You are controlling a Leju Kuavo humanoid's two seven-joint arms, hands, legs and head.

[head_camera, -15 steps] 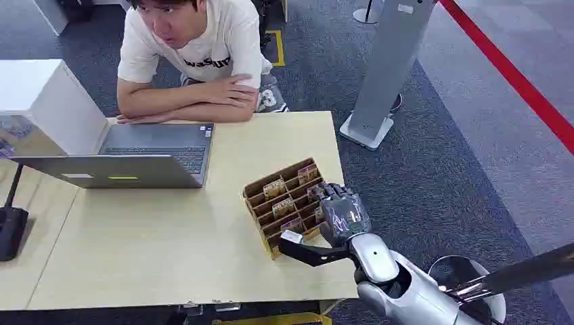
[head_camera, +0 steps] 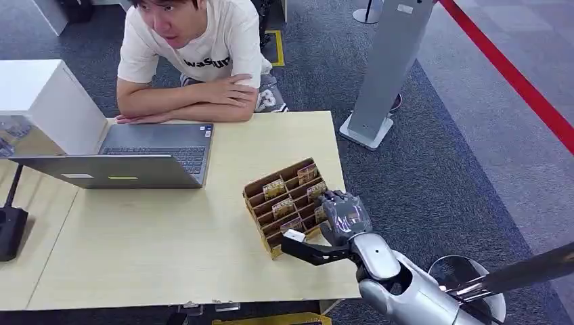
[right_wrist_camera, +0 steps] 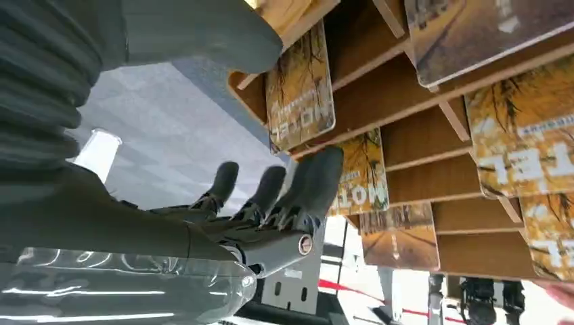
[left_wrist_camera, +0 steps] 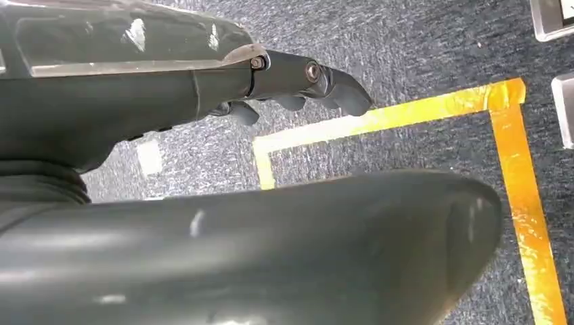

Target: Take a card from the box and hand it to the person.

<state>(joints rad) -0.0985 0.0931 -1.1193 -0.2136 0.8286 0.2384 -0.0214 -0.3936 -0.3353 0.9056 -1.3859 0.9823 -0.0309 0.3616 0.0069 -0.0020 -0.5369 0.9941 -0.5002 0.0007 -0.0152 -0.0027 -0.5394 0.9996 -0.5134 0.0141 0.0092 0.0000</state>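
A brown cardboard box [head_camera: 260,195] with rows of slots stands tilted at the table's right side and holds several yellow cards [head_camera: 274,187]. My right hand [head_camera: 342,220] sits at the box's near right corner, its thumb stretched along the box's front edge. In the right wrist view its fingers [right_wrist_camera: 311,183] are spread next to a yellow card [right_wrist_camera: 365,177] in the box [right_wrist_camera: 420,135], with nothing pinched between them. My left hand [left_wrist_camera: 298,78] hangs over the carpet and holds nothing. The person [head_camera: 196,54] leans on folded arms at the table's far edge.
An open laptop [head_camera: 135,159] stands on the light wooden table [head_camera: 135,250] to the left of the box. A white box [head_camera: 40,95] and a black stand base [head_camera: 10,230] are at the far left. A grey pillar stand [head_camera: 386,68] is on the carpet beyond the table's right edge.
My right hand has slid slightly toward the table's near right, away from the box's slots. The person's head has shifted a little. The box and cards have stayed put.
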